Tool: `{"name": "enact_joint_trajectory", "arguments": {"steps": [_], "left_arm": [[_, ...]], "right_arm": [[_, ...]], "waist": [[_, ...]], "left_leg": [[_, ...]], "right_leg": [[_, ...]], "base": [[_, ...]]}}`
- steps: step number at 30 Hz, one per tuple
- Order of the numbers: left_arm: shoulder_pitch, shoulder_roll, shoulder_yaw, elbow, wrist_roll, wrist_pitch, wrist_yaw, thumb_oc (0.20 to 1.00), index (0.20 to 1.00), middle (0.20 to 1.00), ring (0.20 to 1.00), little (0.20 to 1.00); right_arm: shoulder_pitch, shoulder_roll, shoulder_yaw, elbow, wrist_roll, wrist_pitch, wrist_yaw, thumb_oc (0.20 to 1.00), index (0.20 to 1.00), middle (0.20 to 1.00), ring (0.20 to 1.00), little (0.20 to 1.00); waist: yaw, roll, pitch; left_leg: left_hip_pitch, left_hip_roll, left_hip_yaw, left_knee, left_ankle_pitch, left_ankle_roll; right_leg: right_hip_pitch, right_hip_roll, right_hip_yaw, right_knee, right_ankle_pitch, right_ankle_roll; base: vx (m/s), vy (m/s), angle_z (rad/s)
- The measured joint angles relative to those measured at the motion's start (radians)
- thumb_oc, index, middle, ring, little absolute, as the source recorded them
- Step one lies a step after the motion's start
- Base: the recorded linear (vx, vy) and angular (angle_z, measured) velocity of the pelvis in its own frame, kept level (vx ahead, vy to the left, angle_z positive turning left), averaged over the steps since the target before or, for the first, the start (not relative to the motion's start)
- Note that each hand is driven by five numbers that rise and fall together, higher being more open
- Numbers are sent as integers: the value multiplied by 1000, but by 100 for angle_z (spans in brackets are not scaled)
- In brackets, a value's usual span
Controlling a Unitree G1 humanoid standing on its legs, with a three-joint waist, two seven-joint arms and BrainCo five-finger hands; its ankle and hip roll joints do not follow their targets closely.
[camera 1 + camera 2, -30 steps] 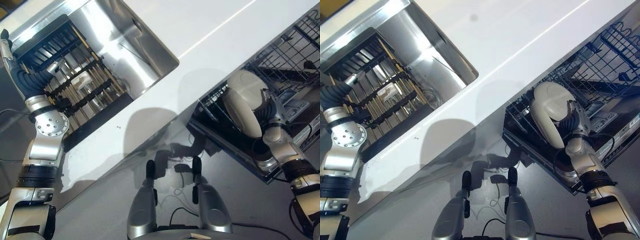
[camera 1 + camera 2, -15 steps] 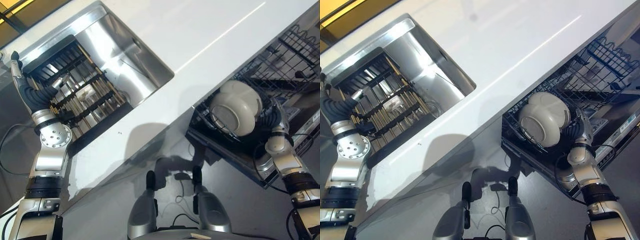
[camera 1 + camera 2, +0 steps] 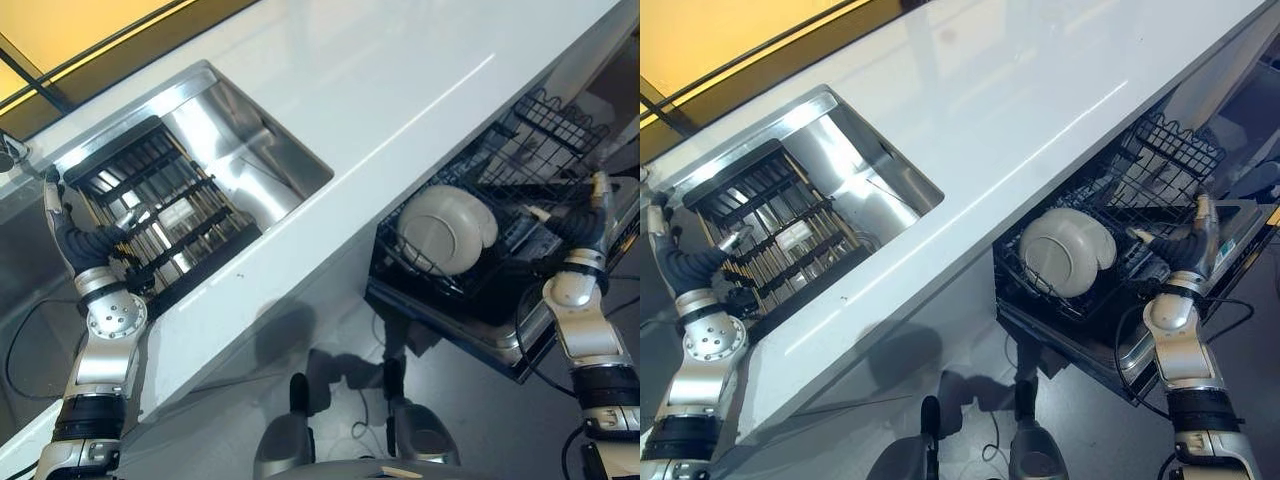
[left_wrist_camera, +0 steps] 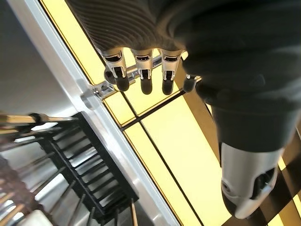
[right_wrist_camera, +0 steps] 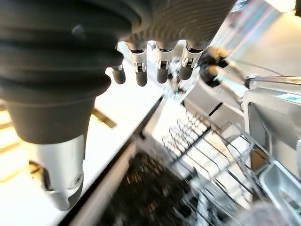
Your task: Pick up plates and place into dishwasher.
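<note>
Cream-white round ceramic plate (image 3: 443, 229) stands on edge in the black wire dishwasher rack (image 3: 520, 140) at right of frame, apart from the right robot hand (image 3: 592, 205), whose fingers are straight and empty. Left robot hand (image 3: 52, 195), also relaxed, hovers by the steel sink (image 3: 245, 150) in the white bench (image 3: 400, 60). Fetching another plate calls for clearing the rack wires cleanly.

A steel sink (image 3: 262, 170) with a black rack (image 3: 150, 215) sits in the white counter (image 3: 400, 90).

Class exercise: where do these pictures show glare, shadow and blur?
Left eye view: a bright glare streak crosses the white countertop, and the steel sink gleams; a shadow darkens the counter's front. Right wrist view: the dishwasher rack is blurred.
</note>
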State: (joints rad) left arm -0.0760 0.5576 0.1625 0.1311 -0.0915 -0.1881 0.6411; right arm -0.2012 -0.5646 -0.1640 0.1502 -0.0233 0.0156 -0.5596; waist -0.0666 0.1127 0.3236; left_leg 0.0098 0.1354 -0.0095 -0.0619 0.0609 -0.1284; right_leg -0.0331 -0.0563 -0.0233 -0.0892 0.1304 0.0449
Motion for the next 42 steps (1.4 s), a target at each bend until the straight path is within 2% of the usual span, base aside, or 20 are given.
{"name": "enact_joint_trajectory", "arguments": {"steps": [6,11,19,21,24,28,30,37,40,42], "left_arm": [[38,-74,7,-1,0,-4,-13,1000,1000,1000,1000,1000],[57,-87,4,0,0,-4,-13,1000,1000,1000,1000,1000],[60,-91,-49,2,-1,-2,-15,1000,1000,1000,1000,1000],[52,-90,-60,7,-1,-1,-8,1000,1000,1000,1000,1000],[-11,-73,-65,9,-12,-9,16,1000,1000,1000,1000,1000],[-97,-53,-66,-3,-14,-28,47,1000,1000,1000,1000,1000],[-129,-27,-68,-14,-23,-35,58,1000,1000,1000,1000,1000],[-260,60,-68,-19,-54,-31,63,1000,1000,1000,1000,1000],[-280,107,-70,-15,-54,5,63,1000,1000,1000,1000,1000],[-288,130,-67,-15,-54,7,63,1000,1000,1000,1000,1000]], "right_arm": [[32,59,-3,-9,72,-10,-3,1000,1000,1000,1000,1000],[44,61,-3,-4,125,-10,1,1000,1000,1000,1000,1000],[50,50,-2,45,175,-13,3,1000,1000,1000,1000,1000],[44,36,2,69,205,-21,-23,1000,1000,1000,1000,1000],[-6,22,4,111,261,-43,-71,1000,1000,1000,1000,1000],[-79,24,40,160,315,-60,-83,1000,1000,1000,1000,1000],[-107,28,67,188,337,-80,-84,1000,1000,1000,1000,1000],[-219,34,107,296,403,-131,-93,1000,1000,1000,1000,1000],[-240,35,135,306,411,-152,-108,1000,1000,1000,1000,1000],[-245,39,137,310,420,-168,-144,1000,1000,1000,1000,1000]], "waist": [[0,31,-22],[-2,64,-24],[-5,70,-22],[-3,70,-17],[-1,76,35],[1,90,99],[5,84,124],[25,59,165],[30,49,172],[31,49,172]], "left_leg": [[13,-9,9,2,0,1],[13,-29,13,33,-20,12],[10,-52,31,55,-33,32],[-19,-56,30,69,-32,31],[-97,-65,16,125,-30,32],[-152,-76,7,151,-31,41],[-179,-77,5,170,-31,41],[-281,-75,-5,224,-29,44],[-308,-76,-11,229,-28,45],[-332,-77,-18,230,-27,47]], "right_leg": [[2,-7,18,1,-5,5],[2,-25,45,4,-2,15],[-3,-48,60,17,3,33],[-28,-51,60,30,4,35],[-92,-60,58,71,5,37],[-147,-72,56,112,4,42],[-173,-73,56,131,3,43],[-253,-75,42,173,3,43],[-275,-76,39,173,3,43],[-291,-76,36,174,3,43]], "base": [[51,147,-8],[76,159,-12],[-19,79,-4],[-248,8,3],[-188,49,10],[-104,16,10],[-113,-35,8],[-87,-38,10],[-56,-39,6],[-37,-1,11]]}}
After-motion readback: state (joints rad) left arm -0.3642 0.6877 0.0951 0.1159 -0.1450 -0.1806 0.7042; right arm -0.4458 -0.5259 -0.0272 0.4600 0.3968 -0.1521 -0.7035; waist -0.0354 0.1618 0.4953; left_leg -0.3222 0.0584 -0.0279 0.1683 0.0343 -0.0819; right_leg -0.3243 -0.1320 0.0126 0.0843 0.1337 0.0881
